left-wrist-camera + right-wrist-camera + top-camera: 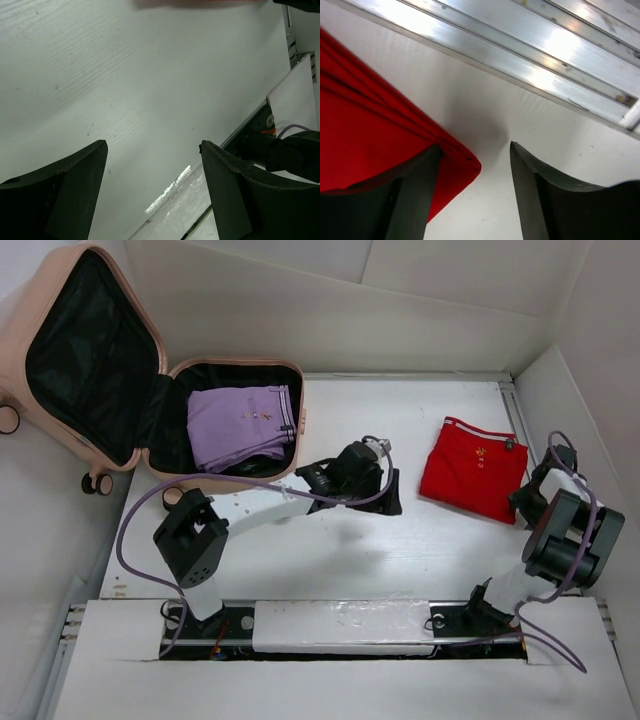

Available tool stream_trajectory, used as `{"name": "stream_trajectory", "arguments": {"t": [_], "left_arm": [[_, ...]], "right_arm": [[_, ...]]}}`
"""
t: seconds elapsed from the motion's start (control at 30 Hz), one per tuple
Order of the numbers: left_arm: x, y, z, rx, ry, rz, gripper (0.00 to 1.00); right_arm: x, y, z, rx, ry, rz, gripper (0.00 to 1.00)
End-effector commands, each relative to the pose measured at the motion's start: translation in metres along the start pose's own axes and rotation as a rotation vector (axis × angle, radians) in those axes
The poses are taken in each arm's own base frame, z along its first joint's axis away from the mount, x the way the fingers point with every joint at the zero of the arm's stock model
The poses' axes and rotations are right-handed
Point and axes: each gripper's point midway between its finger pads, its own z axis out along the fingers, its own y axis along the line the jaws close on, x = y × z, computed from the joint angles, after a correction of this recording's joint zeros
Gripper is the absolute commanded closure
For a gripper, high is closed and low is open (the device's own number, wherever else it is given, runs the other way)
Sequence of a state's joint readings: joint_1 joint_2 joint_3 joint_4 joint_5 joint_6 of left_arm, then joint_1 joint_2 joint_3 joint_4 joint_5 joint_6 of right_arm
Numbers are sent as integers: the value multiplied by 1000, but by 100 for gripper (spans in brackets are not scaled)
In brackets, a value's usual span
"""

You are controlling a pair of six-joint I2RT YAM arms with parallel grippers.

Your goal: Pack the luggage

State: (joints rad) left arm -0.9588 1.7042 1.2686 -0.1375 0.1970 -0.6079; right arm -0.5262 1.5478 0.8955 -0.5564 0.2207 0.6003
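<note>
The left pincer (152,145) hangs with its jaws apart over the bare white surface (150,75). The luggage (240,365) lies open to its left and farther from the arm bases. The lid is propped up and a folded lilac garment (240,425) lies in the lower half. The right pincer (475,146) is also apart, low over the surface. The corner of a folded red garment (370,145) reaches under one of its fingers (410,190).

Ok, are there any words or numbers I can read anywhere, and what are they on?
No words or numbers can be read anywhere.
Purple folded garment in the suitcase: a tiny dark mark, too small to read.
Red folded garment on the table: a tiny gold mark, too small to read.
</note>
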Motion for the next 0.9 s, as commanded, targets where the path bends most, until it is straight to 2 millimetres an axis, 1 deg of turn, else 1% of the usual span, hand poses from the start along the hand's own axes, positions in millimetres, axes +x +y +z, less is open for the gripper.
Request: {"name": "stream_trajectory", "arguments": {"t": [0.0,0.03,0.07,0.1,0.13,0.17,0.2,0.23,0.27,0.3,0.33,0.37,0.4,0.47,0.5,0.53,0.57,0.6,0.63,0.67,0.7,0.73,0.77,0.8,0.83,0.87], "left_arm": [[-11,-25,-21,99,-55,29,29],[-8,-22,-20,94,-48,27,29],[-9,-21,-20,85,-54,27,29],[-9,-21,-20,85,-55,37,29],[-12,-21,-21,77,-61,37,29],[-12,-21,-21,77,-62,37,29],[-16,-21,-22,64,-68,36,29],[-16,-16,-18,38,-67,32,29],[-18,-15,-20,26,-69,31,27],[-20,-9,-17,12,-68,12,27],[-24,-4,-17,-1,-80,6,27],[-25,1,-14,-12,-77,-17,27],[-28,4,-14,-17,-83,-48,27],[-37,17,-11,-50,-109,-78,27],[-45,11,-14,-38,-124,-76,27],[-46,17,-7,-51,-118,-96,27],[-51,14,-3,-43,-127,-105,26],[-62,6,-2,-25,-150,-100,26],[-63,1,2,-5,-134,-116,26],[-61,1,17,1,-111,-144,26],[-63,-1,24,10,-104,-157,26],[-68,-2,36,9,-101,-171,26],[-70,-3,42,8,-100,-182,26],[-75,-2,50,5,-110,-193,26],[-87,-11,52,21,-126,-198,26],[-91,-10,59,9,-131,-210,26]], "right_arm": [[-4,37,2,-158,47,-74,34],[2,44,0,-187,64,-89,32],[11,51,-1,-222,97,-110,34],[15,57,-3,-239,107,-125,47],[28,62,-8,-261,118,-171,51],[37,67,-12,-282,134,-191,52],[42,69,-16,-290,136,-223,52],[45,76,-22,-315,131,-252,52],[61,82,-25,-331,154,-295,52],[73,81,-29,-342,175,-317,52],[82,84,-34,-361,188,-337,52],[95,87,-38,-381,205,-371,52],[111,82,-39,-387,246,-379,52],[121,81,-48,-413,246,-393,52],[125,81,-52,-415,233,-398,52],[128,75,-55,-415,233,-398,52],[122,78,-71,-455,193,-401,52],[121,76,-78,-470,178,-388,52],[121,78,-87,-509,168,-386,52],[115,83,-107,-582,126,-381,50],[116,85,-117,-620,129,-373,46],[116,83,-133,-651,116,-381,41],[111,85,-135,-645,97,-367,41],[109,82,-147,-662,70,-373,36],[106,81,-155,-675,56,-371,35],[98,82,-166,-689,19,-375,35]]}}
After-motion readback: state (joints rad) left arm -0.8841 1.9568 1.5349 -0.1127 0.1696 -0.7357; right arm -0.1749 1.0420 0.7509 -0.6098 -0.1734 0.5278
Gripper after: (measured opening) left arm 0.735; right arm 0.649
